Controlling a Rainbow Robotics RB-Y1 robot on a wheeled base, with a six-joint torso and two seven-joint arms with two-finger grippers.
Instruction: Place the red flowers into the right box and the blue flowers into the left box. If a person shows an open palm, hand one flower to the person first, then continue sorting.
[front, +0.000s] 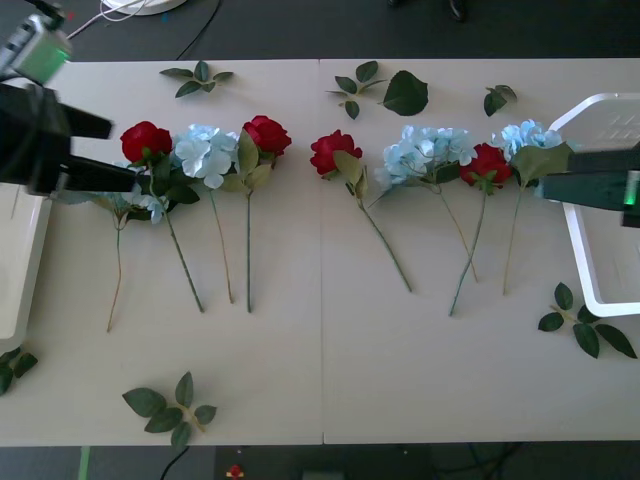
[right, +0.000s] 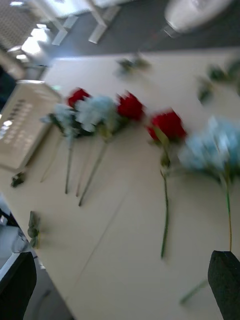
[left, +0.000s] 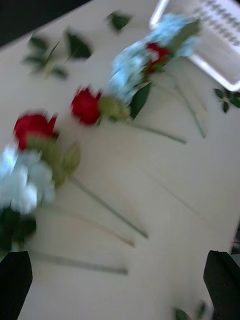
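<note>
Red flowers, four: artificial roses lying flat in a row across the table. One at far left, one left of centre, one at centre, one to the right.

Blue flowers: pale hydrangea-type heads set between the roses. One between the two left roses; a smaller one at far left, partly under the left arm; a large cluster right of centre; one nearest the right box.

Orientation: every head lies toward the table's far edge, every stem runs back toward the robot. Long axes are roughly parallel, some slanted; the centre rose's stem angles toward the right.

Handling, judged: light, with thin wire-like stems that are fairly stiff and soft fabric heads that crush easily. Best taken across the bare stem, below the leaves. Neighbouring heads and leaves overlap, so a lift may drag a neighbour.

Right box: white tray at the table's right edge. Left box: white tray at the left edge.

Right gripper: hovering above the table, black fingers spread wide, holding nothing. Left gripper: likewise aloft, fingers apart, empty.

Loose leaf sprigs: scattered, including one at the near left and one at the far centre.
</note>
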